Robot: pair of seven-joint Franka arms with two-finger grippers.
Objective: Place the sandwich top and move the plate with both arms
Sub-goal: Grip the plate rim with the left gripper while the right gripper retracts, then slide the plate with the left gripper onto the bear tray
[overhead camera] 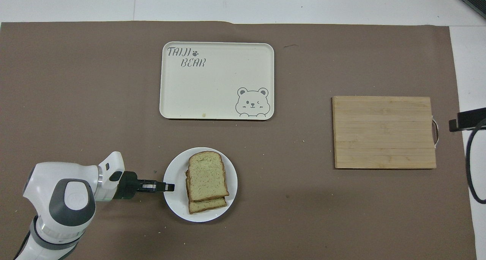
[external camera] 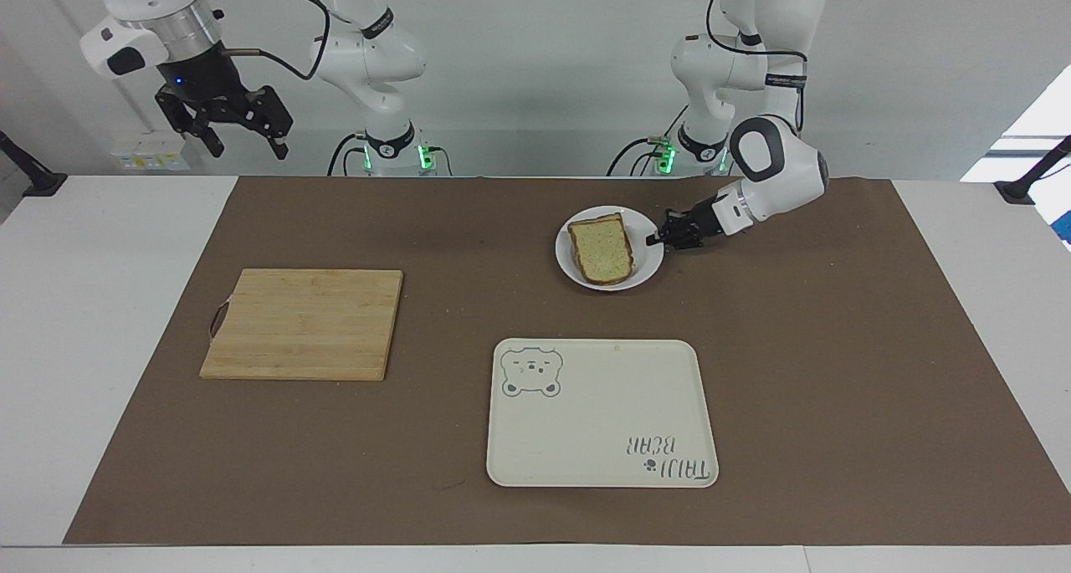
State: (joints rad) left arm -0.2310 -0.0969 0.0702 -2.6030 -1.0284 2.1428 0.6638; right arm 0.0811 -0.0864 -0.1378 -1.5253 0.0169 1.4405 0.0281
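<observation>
Sandwich top [overhead camera: 207, 175] sits on the stack, slightly skewed over the lower slice [overhead camera: 207, 205], whose edge shows on the robots' side. The stack lies in the plate [overhead camera: 228, 186], on the brown mat [overhead camera: 95, 100] close to the bench's robot-side edge, somewhat toward the left arm's end.

Left gripper [external camera: 652, 239] is down at the plate rim on the side toward the left arm's end, fingers [overhead camera: 169, 186] together and clamped on the rim. The left arm [overhead camera: 62, 199] reaches in low, slanting down at about 45 degrees.

Right gripper [external camera: 243, 145] is raised high over the robot-side edge of the bench near the right arm's corner, fingers [external camera: 279, 145] spread apart, holding nothing. In the overhead view only a bit of it and its cable [overhead camera: 472, 153] show at the frame edge. The right arm is still moving up and away.

Cream tray [overhead camera: 212, 100] with bear print lies farther from the robots than the plate, near bench centre, nothing on it. Wooden cutting board [overhead camera: 383, 133] lies toward the right arm's end, well apart from both plate and tray, with a small metal handle [overhead camera: 436, 131] on its outer edge. Scattered crumbs on the mat around the plate.
</observation>
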